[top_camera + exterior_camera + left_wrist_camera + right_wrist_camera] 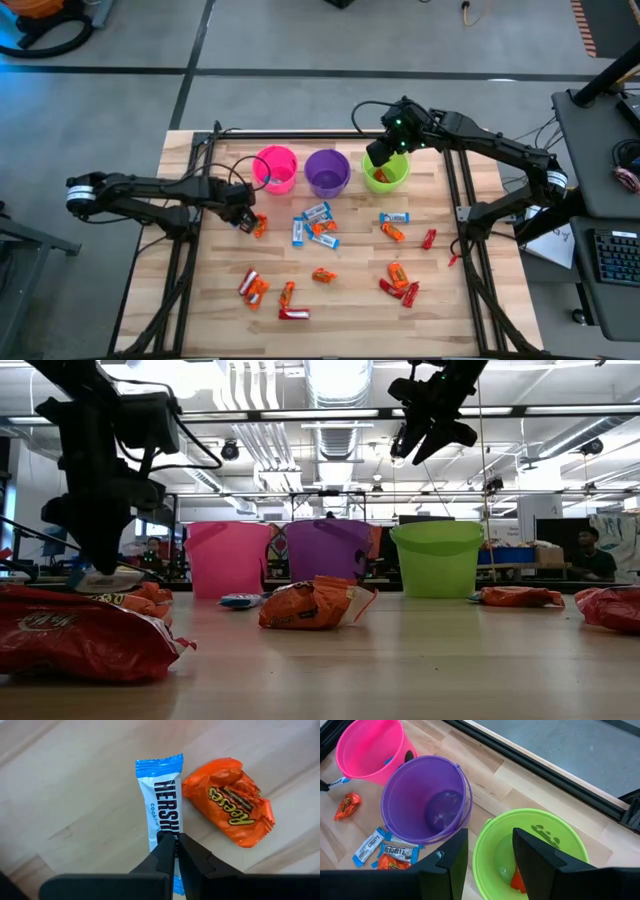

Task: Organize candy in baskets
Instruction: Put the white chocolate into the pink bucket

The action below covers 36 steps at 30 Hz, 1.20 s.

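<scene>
**A:** Left pincer (172,840) is sitting fully closed on the end of a blue-and-white candy bar (162,812), which is held just above the surface (200,300) in front of the pink basket (276,168). Only just lifted, as far as I can tell.

**B:** Anything touching it?

**A:** An orange candy (230,807) is lying right beside it, outside the grip.

**B:** Right pincer?

**A:** Right pincer (490,855) is hovering over the lime green basket (530,850), fingers apart, holding nothing. One orange candy (517,881) is showing inside that basket.

**B:** Other baskets?

**A:** The purple basket (425,795) is looking empty inside. The pink basket has a blue-and-white candy in it.

**B:** So progress?

**A:** Early, I'm judging. Most of the candy is lying loose on the surface: a blue-and-orange cluster (315,228) in front of the purple basket, a group on the right (398,280), more orange and red ones near the front left (255,288).

**B:** Remaining?

**A:** Nearly everything, it's looking like. Sorting seems to be going by wrapper colour, but I'm guessing from two candies.
</scene>
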### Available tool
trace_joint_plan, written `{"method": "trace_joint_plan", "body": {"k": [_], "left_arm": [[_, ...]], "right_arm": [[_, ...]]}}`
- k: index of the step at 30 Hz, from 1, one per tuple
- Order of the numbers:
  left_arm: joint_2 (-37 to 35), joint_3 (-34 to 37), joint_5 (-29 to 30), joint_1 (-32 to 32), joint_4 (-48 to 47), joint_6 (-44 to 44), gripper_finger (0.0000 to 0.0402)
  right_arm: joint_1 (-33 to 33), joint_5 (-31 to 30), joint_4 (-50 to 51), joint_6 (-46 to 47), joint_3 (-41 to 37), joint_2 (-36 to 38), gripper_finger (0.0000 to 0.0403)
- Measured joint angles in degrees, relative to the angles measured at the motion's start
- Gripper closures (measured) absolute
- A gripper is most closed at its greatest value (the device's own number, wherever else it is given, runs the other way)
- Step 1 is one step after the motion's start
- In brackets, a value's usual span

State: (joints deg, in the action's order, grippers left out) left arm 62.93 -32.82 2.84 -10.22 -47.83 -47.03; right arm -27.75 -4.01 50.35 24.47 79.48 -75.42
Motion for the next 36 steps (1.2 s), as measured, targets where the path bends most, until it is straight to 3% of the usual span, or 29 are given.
{"method": "trace_joint_plan", "body": {"k": [8,18,22,27,32,36], "left_arm": [[-1.8,-5.2,-6.2,0.1,-5.2,1.8,0.0401],[-4.9,-23.0,-6.6,0.1,-14.8,11.6,0.0401],[-7.1,-27.4,-6.6,-0.9,-8.6,23.3,0.0401],[-9.5,-26.3,-6.4,-4.6,7.2,37.3,0.0401],[-8.6,-22.7,-5.2,-11.7,17.9,41.5,0.0401],[-6.6,-21.7,-5.1,-16.1,19.9,41.6,0.0401]], "right_arm": [[0.0,0.1,0.0,-0.4,0.0,0.0,0.0257],[0.0,0.0,-5.2,-4.1,0.0,0.0,0.0257],[-0.3,0.0,-11.8,-8.3,0.0,0.1,0.0257],[-0.4,1.5,-21.4,-17.0,0.0,0.8,0.0257],[-1.5,4.5,-30.2,-24.3,0.0,2.0,0.0257],[-2.8,4.4,-34.5,-30.9,0.0,2.8,0.0257]]}}
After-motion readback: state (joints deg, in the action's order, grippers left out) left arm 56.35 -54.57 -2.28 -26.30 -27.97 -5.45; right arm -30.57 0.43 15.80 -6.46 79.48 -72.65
